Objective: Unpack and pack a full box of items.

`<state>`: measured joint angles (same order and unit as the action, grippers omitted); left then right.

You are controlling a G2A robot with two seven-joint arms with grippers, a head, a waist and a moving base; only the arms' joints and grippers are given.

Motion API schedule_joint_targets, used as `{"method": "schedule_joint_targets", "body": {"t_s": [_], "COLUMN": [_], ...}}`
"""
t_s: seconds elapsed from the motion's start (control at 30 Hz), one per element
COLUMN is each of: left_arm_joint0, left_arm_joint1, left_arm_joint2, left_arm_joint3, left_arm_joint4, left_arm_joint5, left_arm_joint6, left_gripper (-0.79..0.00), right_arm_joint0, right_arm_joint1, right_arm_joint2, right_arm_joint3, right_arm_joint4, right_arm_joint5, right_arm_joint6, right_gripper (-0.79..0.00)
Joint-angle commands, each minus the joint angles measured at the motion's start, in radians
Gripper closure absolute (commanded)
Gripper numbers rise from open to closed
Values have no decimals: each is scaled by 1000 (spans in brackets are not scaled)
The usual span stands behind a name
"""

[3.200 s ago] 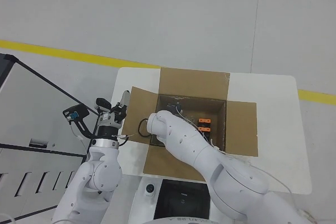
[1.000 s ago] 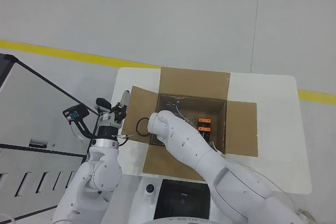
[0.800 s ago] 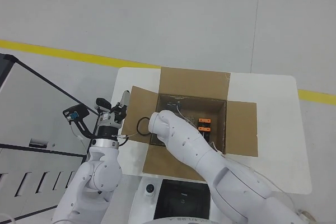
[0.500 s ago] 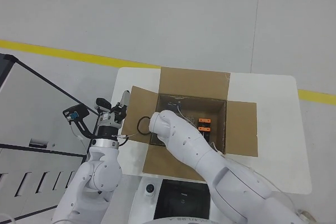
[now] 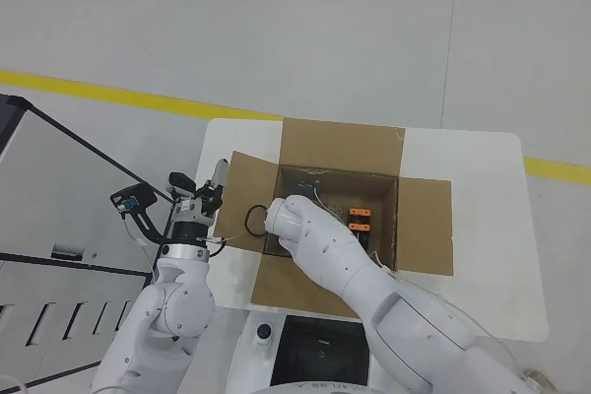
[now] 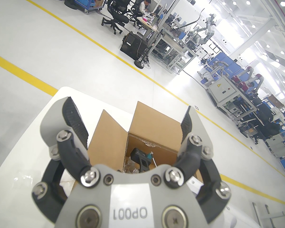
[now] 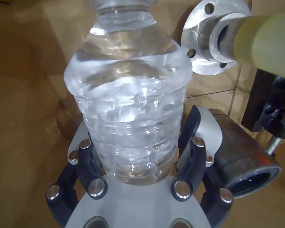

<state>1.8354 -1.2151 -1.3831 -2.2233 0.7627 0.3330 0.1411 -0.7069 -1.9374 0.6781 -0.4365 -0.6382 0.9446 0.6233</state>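
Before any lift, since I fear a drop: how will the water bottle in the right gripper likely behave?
The water bottle looks nearly full of clear liquid, so it is probably heavy for its size. Its thin ribbed wall may give in the right gripper, and the smooth plastic could slip. Being round, it would likely roll if laid down.

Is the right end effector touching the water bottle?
Touching. The right wrist view shows the right end effector open with its fingers on both sides of the water bottle.

- In the brown cardboard box, a silver metal flange and a dark metal tube crowd my right gripper, which is open around a clear plastic bottle.
- I see bare white tabletop right of the box.
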Motion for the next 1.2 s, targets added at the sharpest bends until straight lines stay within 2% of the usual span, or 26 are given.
{"method": "schedule_joint_targets", "body": {"t_s": [0.0,0.23,0.27,0.3,0.37,0.43,0.47,0.5,0.57,0.6,0.63,0.67,0.7,0.73,0.77,0.8,0.83,0.9,0.93,0.97,1.0,1.03,1.07,1.1,1.13,1.17], "left_arm_joint0": [0,0,0,0,0,0,0,0,0,0,0,0,0,0,0,0,0,0,0,0,0,0,0,0,0,0], "left_arm_joint1": [0,0,0,0,0,0,0,0,0,0,0,0,0,0,0,0,0,0,0,0,0,0,0,0,0,0], "left_arm_joint2": [0,0,0,0,0,0,0,0,0,0,0,0,0,0,0,0,0,0,0,0,0,0,0,0,0,0], "left_arm_joint3": [0,0,0,0,0,0,0,0,0,0,0,0,0,0,0,0,0,0,0,0,0,0,0,0,0,0], "left_arm_joint4": [0,0,0,0,0,0,0,0,0,0,0,0,0,0,0,0,0,0,0,0,0,0,0,0,0,0], "left_arm_joint5": [0,0,0,0,0,0,0,0,0,0,0,0,0,0,0,0,0,0,0,0,0,0,0,0,0,0], "left_arm_joint6": [0,0,0,0,0,0,0,0,0,0,0,0,0,0,0,0,0,0,0,0,0,0,0,0,0,0], "left_gripper": [-785,-785,-785,-785,-785,-785,-785,-785,-785,-785,-785,-785,-785,-785,-785,-785,-785,-785,-785,-785,-785,-785,-785,-785,-785,-785], "right_arm_joint0": [2,9,11,13,15,16,16,17,18,20,20,22,23,24,23,24,24,24,24,24,25,25,26,27,28,28], "right_arm_joint1": [-3,-14,-15,-15,-17,-18,-19,-19,-20,-20,-20,-20,-20,-21,-21,-21,-22,-23,-23,-23,-24,-24,-25,-25,-25,-25], "right_arm_joint2": [3,8,7,6,3,0,-2,-4,-7,-9,-10,-11,-11,-12,-14,-15,-17,-21,-22,-25,-27,-30,-32,-35,-36,-38], "right_arm_joint3": [10,42,46,50,55,58,59,61,66,68,72,75,77,79,82,84,85,87,87,88,87,87,87,88,89,89], "right_arm_joint4": [4,20,22,24,29,34,37,39,44,46,49,51,55,58,59,62,64,70,70,74,76,78,80,82,85,87], "right_arm_joint5": [-5,-16,-19,-19,-19,-19,-19,-19,-20,-20,-19,-22,-24,-25,-28,-28,-28,-28,-28,-25,-24,-22,-21,-19,-18,-18], "right_arm_joint6": [-7,-20,-21,-21,-22,-24,-25,-26,-25,-25,-26,-28,-28,-29,-29,-29,-30,-32,-34,-35,-36,-37,-38,-39,-40,-44], "right_gripper": [-643,-539,-499,-388,-329,-206,-191,-212,-311,-299,-225,-194,-203,-262,-366,-634,-748,-779,-754,-656,-483,-379,-308,-105,-28,0]}}
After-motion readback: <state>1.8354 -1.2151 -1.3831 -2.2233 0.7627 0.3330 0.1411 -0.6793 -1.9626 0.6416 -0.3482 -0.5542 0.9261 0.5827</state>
